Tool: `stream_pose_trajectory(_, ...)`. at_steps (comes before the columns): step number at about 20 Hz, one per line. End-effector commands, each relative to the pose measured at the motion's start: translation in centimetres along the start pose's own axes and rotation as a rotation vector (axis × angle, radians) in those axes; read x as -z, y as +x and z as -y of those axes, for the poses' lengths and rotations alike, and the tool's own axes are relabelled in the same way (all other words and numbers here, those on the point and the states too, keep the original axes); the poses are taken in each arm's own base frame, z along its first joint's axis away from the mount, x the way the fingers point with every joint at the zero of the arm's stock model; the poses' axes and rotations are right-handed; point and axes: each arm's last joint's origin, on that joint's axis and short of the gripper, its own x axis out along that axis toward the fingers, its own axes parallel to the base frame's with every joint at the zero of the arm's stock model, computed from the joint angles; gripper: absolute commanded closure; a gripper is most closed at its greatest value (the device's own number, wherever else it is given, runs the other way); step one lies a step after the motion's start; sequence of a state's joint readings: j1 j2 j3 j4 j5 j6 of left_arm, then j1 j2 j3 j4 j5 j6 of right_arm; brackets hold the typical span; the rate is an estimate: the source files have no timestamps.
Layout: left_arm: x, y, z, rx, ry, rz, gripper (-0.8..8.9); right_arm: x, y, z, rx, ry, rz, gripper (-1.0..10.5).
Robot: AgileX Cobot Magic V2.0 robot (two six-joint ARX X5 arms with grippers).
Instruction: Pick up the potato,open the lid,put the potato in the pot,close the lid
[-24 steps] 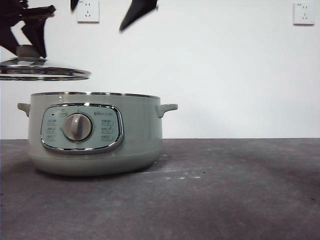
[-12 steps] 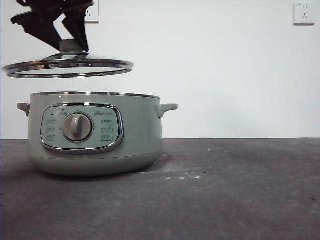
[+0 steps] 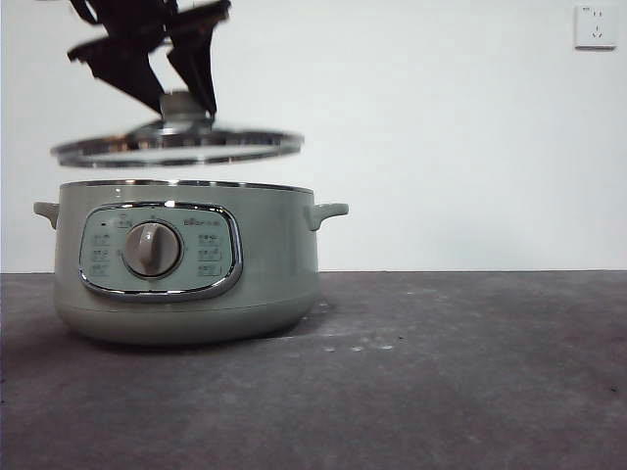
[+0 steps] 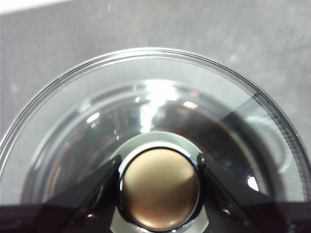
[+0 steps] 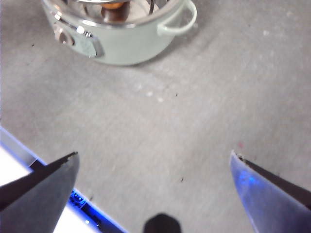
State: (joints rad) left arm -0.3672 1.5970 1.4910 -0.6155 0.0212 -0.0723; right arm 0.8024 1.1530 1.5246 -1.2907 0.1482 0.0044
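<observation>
The glass lid (image 3: 176, 147) hangs level a little above the pale green pot (image 3: 265, 255), almost centred over its rim. My left gripper (image 3: 181, 98) comes down from the top left and is shut on the lid's knob (image 4: 160, 187), one black jaw on each side of it. Through the lid's glass (image 4: 160, 92) I see the pot's dark inside. My right gripper (image 5: 154, 162) is open and holds nothing, high above the bare table and well away from the pot (image 5: 131, 43). The potato is hidden in the front view. A golden-brown patch shows at the pot's mouth in the right wrist view; I cannot tell whether it is the potato.
The pot stands on the left part of the dark grey table (image 3: 441, 372), its dial and control panel facing the front camera. A white wall with a socket (image 3: 596, 26) is behind. A table edge with blue light (image 5: 82, 204) shows below my right gripper.
The lid, held by my left gripper, has moved right from beside the pot to over it, and sits slightly lower. The other black gripper tip has left the top of the front view.
</observation>
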Motion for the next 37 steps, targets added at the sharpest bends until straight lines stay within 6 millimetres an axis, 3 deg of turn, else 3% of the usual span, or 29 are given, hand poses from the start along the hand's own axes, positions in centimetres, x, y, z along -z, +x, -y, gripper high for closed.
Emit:
stream_pose_trajectory(1, -0.4, 0.2, 0.1, 0.008, -0.004, 0.028, 8.22, 1.6, -1.1, 0.2, -0.001, 0.042, 0.019, 3.2)
stream_pose_trajectory(6, 0.0, 1.4, 0.4, 0.015, 0.003, -0.005, 8.22, 3.8, -3.7, 0.6, 0.003, 0.093, 0.064, 3.2)
stream_pose_trajectory(13, 1.0, 4.0, 0.8, 0.017, 0.021, -0.087, 8.22, 5.2, -5.1, 0.8, 0.005, 0.115, 0.088, 3.2)
stream_pose_trajectory(29, 1.6, 4.0, 0.7, 0.020, 0.177, -0.150, 8.11, 5.4, -5.4, 0.9, 0.015, 0.117, 0.101, 3.2)
stream_pose_trajectory(30, 1.6, 4.0, 0.7, 0.019, 0.176, -0.149, 7.86, 5.4, -5.4, 0.9, 0.015, 0.117, 0.101, 3.2)
stream_pose_trajectory(33, 1.6, 4.0, 0.7, 0.020, 0.173, -0.152, 3.88, 5.4, -5.4, 0.9, 0.014, 0.122, 0.101, 3.2)
stream_pose_trajectory(34, 1.6, 4.0, 0.7, 0.019, 0.172, -0.150, 3.37, 5.4, -5.4, 0.9, 0.014, 0.124, 0.101, 3.2)
stream_pose_trajectory(37, 1.2, 3.4, 0.8, 0.023, 0.172, -0.122, 3.38, 5.4, -5.4, 0.9, 0.014, 0.124, 0.101, 3.2)
